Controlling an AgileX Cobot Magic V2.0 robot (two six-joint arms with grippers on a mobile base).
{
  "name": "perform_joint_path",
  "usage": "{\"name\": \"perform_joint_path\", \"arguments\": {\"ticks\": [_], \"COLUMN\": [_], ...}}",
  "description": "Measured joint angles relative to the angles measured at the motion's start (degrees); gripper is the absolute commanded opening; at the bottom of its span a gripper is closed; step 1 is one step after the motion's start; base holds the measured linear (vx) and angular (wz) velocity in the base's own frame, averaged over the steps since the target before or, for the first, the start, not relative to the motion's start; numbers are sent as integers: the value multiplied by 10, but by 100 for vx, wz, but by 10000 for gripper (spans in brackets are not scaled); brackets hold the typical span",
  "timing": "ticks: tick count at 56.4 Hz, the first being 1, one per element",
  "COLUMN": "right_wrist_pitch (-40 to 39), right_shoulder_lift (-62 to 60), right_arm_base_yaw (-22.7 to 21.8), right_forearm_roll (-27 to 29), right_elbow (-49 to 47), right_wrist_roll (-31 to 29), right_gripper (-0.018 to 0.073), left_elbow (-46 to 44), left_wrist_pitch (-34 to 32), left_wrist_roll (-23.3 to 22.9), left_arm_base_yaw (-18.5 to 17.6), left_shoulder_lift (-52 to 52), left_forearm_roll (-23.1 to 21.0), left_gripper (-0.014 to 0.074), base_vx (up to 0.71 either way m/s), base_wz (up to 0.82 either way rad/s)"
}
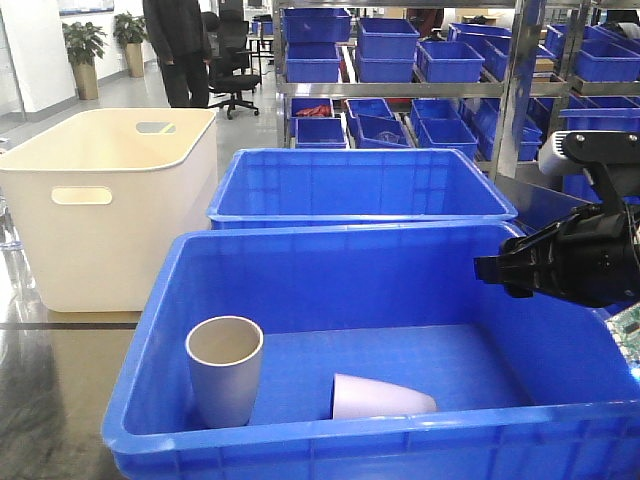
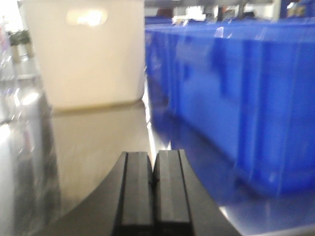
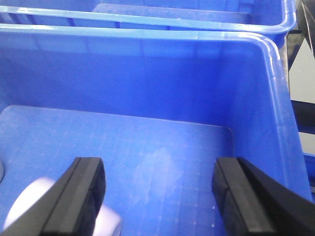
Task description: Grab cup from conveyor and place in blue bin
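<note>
Inside the blue bin (image 1: pixel 300 270), one cup (image 1: pixel 224 368) is standing upright at 9 o'clock of a toppled cup (image 1: pixel 380 398). Right pincer (image 3: pixel 157 196) is hovering wide open, empty; left pincer (image 2: pixel 155 189) is moving, closed, empty.

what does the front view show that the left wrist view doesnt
Only the front view shows two pale cups inside the nearest blue bin, one upright cup and one tipped cup, plus the right tool above that bin and the shelves of small bins. Only the left wrist view shows the left tool, shut over the table. Both show the cream tub.
</note>
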Motion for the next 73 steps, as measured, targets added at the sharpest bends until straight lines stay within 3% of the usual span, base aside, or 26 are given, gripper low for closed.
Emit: {"name": "perform_joint_path", "arguments": {"ticks": [8,20,64,73], "right_wrist_pitch": [0,0,0,1], "right_shoulder_lift": [0,0,0,-10], "right_arm_base_yaw": [0,0,0,0], "right_forearm_roll": [0,0,0,-26], "right_elbow": [0,0,0,0], "right_wrist_roll": [0,0,0,0], "right_gripper": [529,529,526,516], "left_elbow": [5,5,5,5], "left_wrist_pitch": [12,15,15,15], "left_wrist_roll": [-41,-50,-53,-53], "left_arm_base_yaw": [24,51,53,53], "left_shoulder_lift": [-12,-12,-12,-12], "left_forearm_roll": [25,29,29,29], "left_gripper": [-3,-3,-3,-3], "base_vx": [0,0,0,0], "base_wz": [0,0,0,0]}}
